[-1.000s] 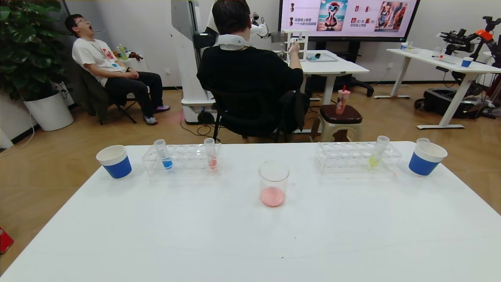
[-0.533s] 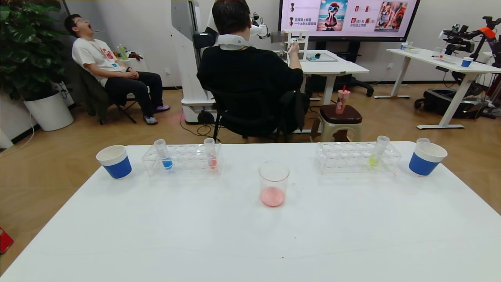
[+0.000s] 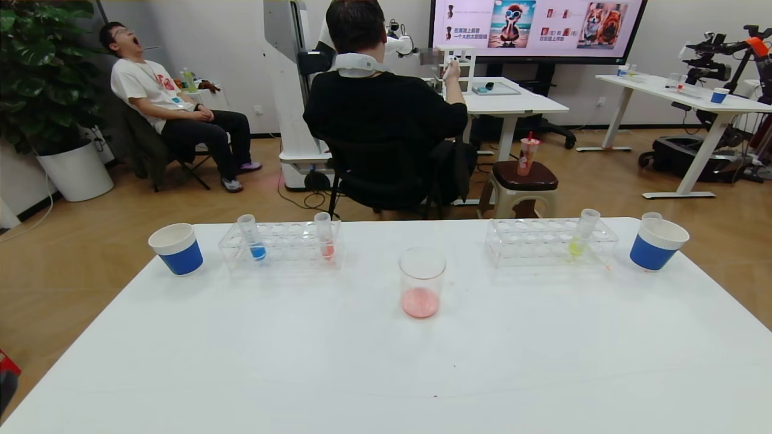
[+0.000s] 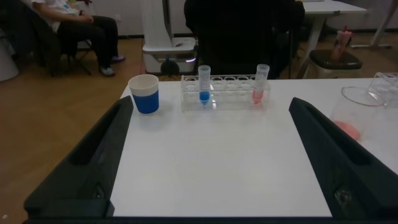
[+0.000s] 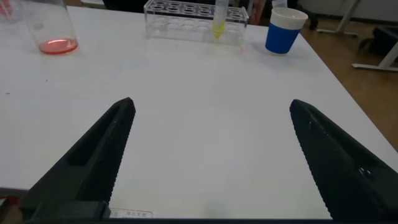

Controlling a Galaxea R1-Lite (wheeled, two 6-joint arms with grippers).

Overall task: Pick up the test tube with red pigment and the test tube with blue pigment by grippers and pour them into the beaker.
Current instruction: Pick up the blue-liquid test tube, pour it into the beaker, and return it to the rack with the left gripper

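The beaker [image 3: 422, 283] stands mid-table with a shallow pink-red pool at its bottom. In the clear rack [image 3: 280, 247] at the far left, the test tube with blue pigment [image 3: 250, 237] and the test tube with red pigment [image 3: 325, 235] stand upright. My left gripper [image 4: 210, 102] is open and empty, raised over the near table, facing the blue tube [image 4: 204, 84] and red tube [image 4: 260, 84] from well short of them. My right gripper [image 5: 211, 101] is open and empty over bare table, with the beaker [image 5: 53, 28] far off to one side. Neither gripper shows in the head view.
A second rack [image 3: 546, 244] at the far right holds a tube with yellow-green liquid [image 3: 584, 232]. Blue-and-white paper cups stand at the far left [image 3: 177, 248] and far right [image 3: 657, 243]. People sit beyond the table's far edge.
Tubes, racks, beaker and cups have not moved. A dark shape has come into the lower left corner of the head view.
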